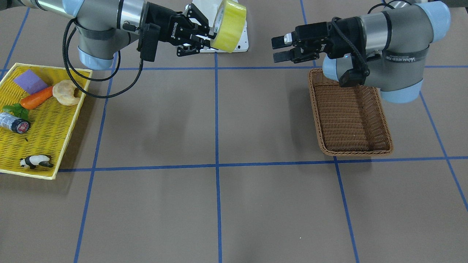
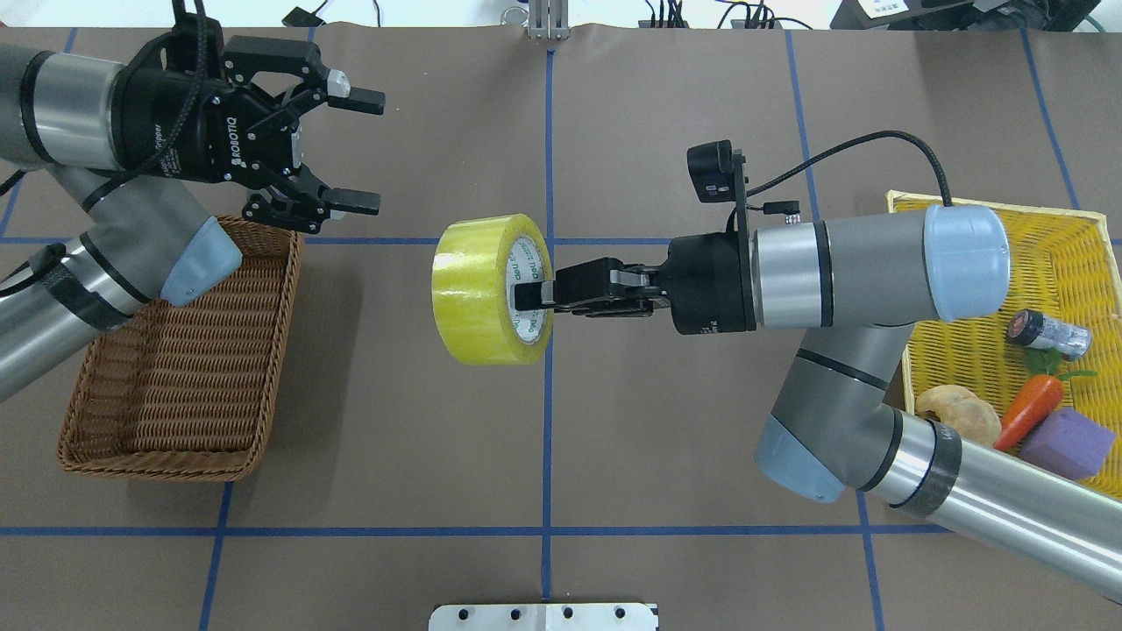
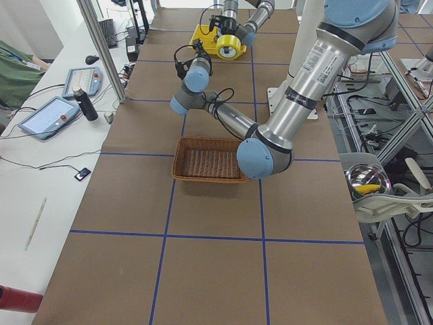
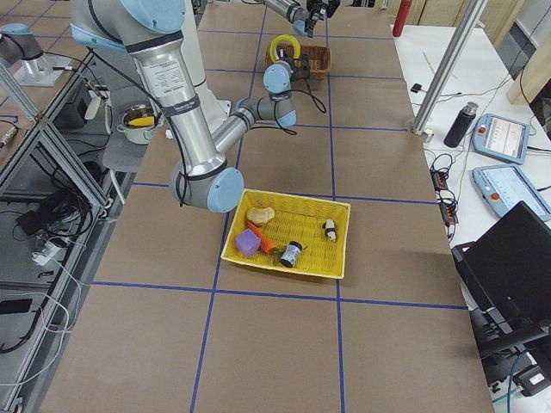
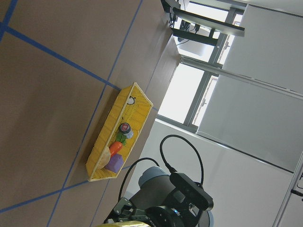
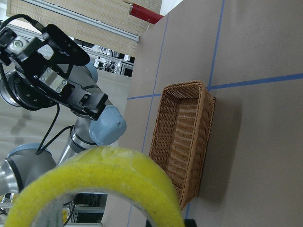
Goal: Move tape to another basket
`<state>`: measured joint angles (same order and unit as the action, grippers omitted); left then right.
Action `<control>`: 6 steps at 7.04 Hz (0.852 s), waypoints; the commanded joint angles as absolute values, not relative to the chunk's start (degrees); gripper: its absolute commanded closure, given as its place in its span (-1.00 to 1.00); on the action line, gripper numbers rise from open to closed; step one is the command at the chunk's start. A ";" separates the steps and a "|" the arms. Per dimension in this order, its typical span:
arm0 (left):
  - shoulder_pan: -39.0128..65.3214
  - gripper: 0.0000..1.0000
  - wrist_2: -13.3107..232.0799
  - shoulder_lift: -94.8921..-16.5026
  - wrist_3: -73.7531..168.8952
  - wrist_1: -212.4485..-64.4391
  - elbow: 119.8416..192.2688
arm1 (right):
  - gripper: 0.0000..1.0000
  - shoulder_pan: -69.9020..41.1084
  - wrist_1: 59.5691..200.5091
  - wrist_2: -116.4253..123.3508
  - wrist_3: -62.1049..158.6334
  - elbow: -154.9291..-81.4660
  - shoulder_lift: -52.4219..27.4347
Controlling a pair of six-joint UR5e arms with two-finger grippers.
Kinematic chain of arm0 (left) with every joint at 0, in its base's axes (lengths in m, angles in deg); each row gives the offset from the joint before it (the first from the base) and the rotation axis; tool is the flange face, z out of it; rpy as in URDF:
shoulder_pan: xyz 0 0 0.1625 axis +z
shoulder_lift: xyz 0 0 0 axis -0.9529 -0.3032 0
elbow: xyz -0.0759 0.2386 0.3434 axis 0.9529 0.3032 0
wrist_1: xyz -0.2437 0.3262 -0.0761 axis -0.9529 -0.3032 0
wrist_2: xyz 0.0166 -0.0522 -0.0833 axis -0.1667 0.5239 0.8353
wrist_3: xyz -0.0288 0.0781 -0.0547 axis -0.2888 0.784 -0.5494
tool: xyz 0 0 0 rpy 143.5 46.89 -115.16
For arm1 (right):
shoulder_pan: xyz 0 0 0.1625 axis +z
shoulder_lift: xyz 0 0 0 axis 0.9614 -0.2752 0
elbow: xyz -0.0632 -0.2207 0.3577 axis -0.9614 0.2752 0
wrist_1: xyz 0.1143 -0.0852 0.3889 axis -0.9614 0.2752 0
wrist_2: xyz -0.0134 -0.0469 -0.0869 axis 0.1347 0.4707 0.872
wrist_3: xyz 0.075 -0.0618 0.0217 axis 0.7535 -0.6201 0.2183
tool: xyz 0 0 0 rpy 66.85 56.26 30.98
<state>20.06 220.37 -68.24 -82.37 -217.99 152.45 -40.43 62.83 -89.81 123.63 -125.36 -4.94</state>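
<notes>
The right hand [image 2: 531,296] clenches the wide translucent-yellow tape roll [image 2: 473,294] in mid-air. The left hand [image 2: 366,152], released, hovers near the brown wicker basket [image 2: 175,368].

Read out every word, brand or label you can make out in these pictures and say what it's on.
"ROBOTIQ": white, on the black body of the left gripper, overhead view.
"ROBOTIQ": also on the body of the right gripper, front-facing view.
Green print on the inner core of the tape: too small to read.
White lettering on the left arm's dark band: too blurred to read.
Red-and-black end label on the small bottle: too small to read.
</notes>
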 commanded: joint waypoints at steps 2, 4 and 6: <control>23.39 -0.97 220.21 -68.01 -83.33 -218.16 156.39 | 1.00 -40.45 61.64 -89.88 123.70 -125.75 -4.91; 23.83 -0.96 219.00 -67.74 -87.01 -218.77 159.20 | 1.00 -40.54 59.72 -89.80 123.70 -125.58 -4.91; 27.77 -0.95 213.12 -67.74 -86.85 -218.95 160.01 | 1.00 -40.63 59.62 -89.79 123.70 -125.57 -4.82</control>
<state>25.55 216.08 -67.77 -86.72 -218.83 159.55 -40.57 59.83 -89.80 123.70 -125.59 -4.85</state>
